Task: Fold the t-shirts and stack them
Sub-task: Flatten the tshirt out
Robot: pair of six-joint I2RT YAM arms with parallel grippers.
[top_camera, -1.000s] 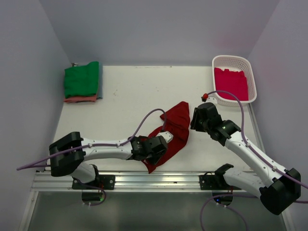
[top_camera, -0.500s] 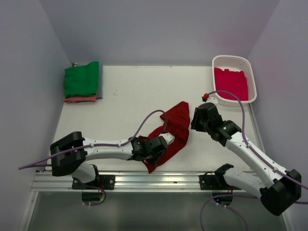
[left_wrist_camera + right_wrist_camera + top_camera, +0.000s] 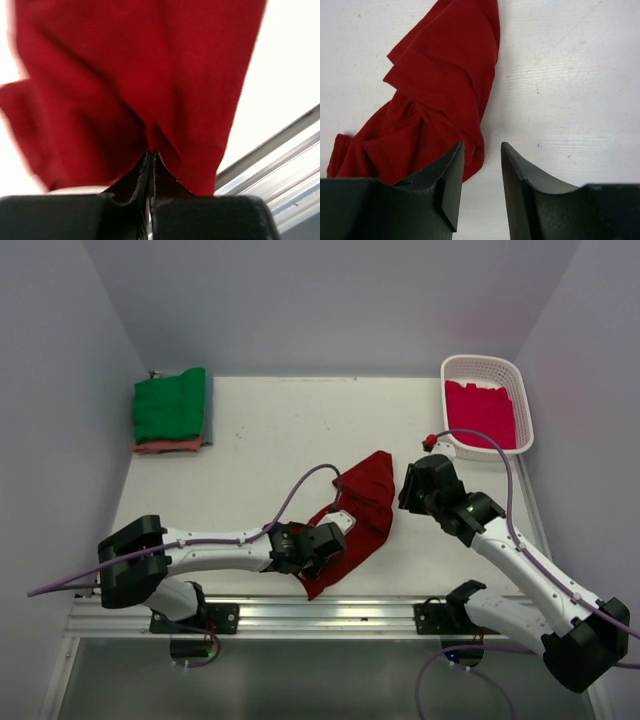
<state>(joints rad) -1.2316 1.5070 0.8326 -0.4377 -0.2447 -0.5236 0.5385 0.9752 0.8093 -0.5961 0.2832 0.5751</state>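
A large dark red t-shirt (image 3: 366,502) lies crumpled on the table near the front middle. My left gripper (image 3: 332,543) sits at its near-left part. In the left wrist view the jaws (image 3: 151,153) are shut on a fold of the dark red t-shirt (image 3: 135,75). My right gripper (image 3: 405,498) hovers at the shirt's right edge. In the right wrist view it (image 3: 481,146) is open, with its left finger over the edge of the dark red t-shirt (image 3: 440,95) and bare table between the fingers. A crimson-pink t-shirt (image 3: 480,412) lies in the basket.
The white lattice basket (image 3: 487,361) stands at the back right. At the back left is a stack of folded shirts: green (image 3: 170,405) on top, a bluish edge (image 3: 207,405) and salmon-pink (image 3: 165,446) beneath. A metal rail (image 3: 320,615) runs along the table's near edge.
My left gripper has shut on the dark red t-shirt where it was open before. The right gripper has barely moved.
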